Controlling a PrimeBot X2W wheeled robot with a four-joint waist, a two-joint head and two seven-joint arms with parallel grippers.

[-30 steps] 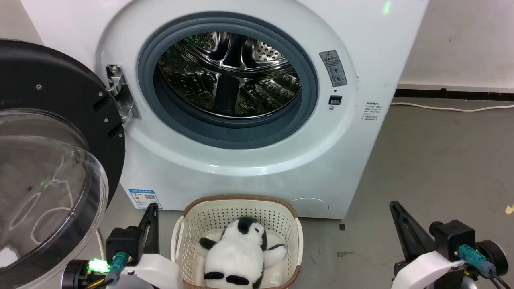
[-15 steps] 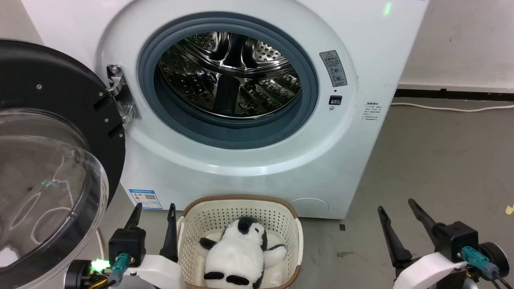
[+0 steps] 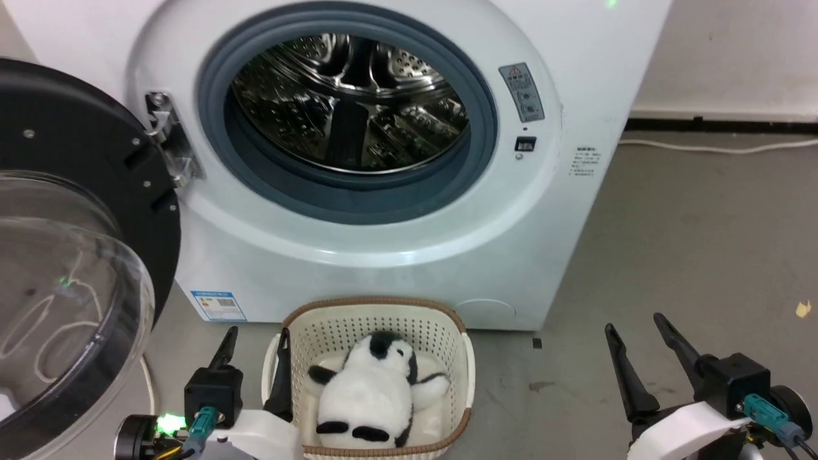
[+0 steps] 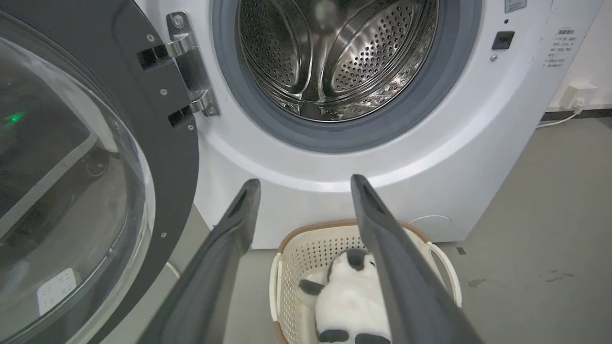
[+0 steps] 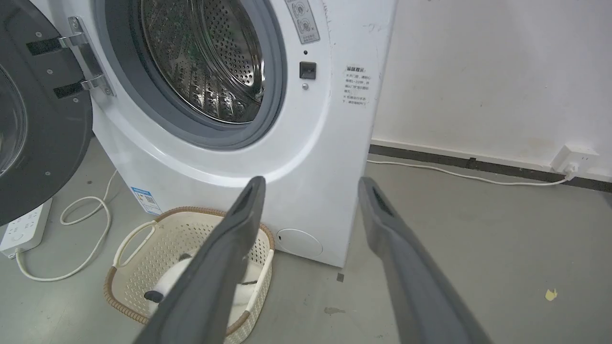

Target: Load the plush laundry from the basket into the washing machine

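The plush laundry (image 3: 370,396), a white penguin toy with black head and feet, lies in the cream basket (image 3: 377,313) on the floor before the washing machine (image 3: 358,255). The steel drum (image 3: 348,102) stands bare behind its grey gasket, and the round door (image 3: 70,255) hangs wide at the left. My left gripper (image 3: 257,335) is open just left of the basket's rim, above floor level. My right gripper (image 3: 634,321) is open well to the right, over bare floor. The left wrist view has the plush laundry (image 4: 346,301) low between its fingers (image 4: 229,248).
A white power strip (image 5: 24,229) with a looped cord (image 5: 86,215) lies on the floor under the open door. Another white cable (image 5: 459,174) runs along the wall's base to a socket (image 5: 573,157). Grey floor spreads to the right of the machine.
Both grippers went from shut to open over the last second. The head camera has tilted, shifting the whole picture up and left. The plush laundry has not moved in the basket.
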